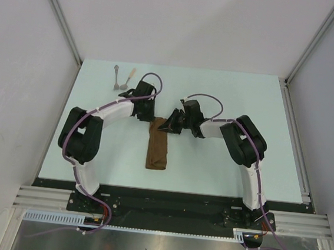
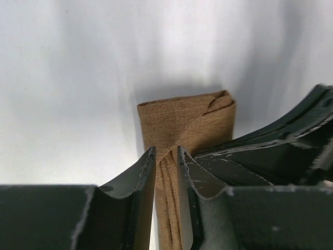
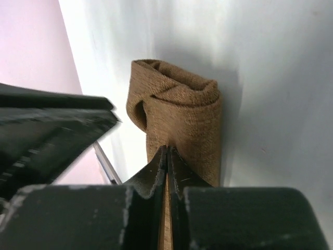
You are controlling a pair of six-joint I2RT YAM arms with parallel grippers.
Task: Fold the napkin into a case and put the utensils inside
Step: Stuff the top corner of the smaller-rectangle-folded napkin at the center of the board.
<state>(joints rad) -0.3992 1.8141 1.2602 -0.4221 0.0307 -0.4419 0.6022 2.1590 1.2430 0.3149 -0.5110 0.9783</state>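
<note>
The brown napkin (image 1: 158,148) lies mid-table, folded into a narrow long case shape. My left gripper (image 1: 150,116) and right gripper (image 1: 171,122) meet at its far end. In the left wrist view the left gripper (image 2: 166,151) is slightly open over the napkin (image 2: 182,122). In the right wrist view the right gripper (image 3: 167,148) is shut on a thin layer of the napkin (image 3: 182,112). The two utensils lie at the far left: the grey-handled one (image 1: 117,78) and the tan-handled one (image 1: 128,79), side by side, apart from both grippers.
The pale table (image 1: 228,160) is bounded by white walls at the back and sides, with metal rails along the right (image 1: 295,143) and near edges. The right gripper's body (image 2: 291,135) shows close beside the left fingers.
</note>
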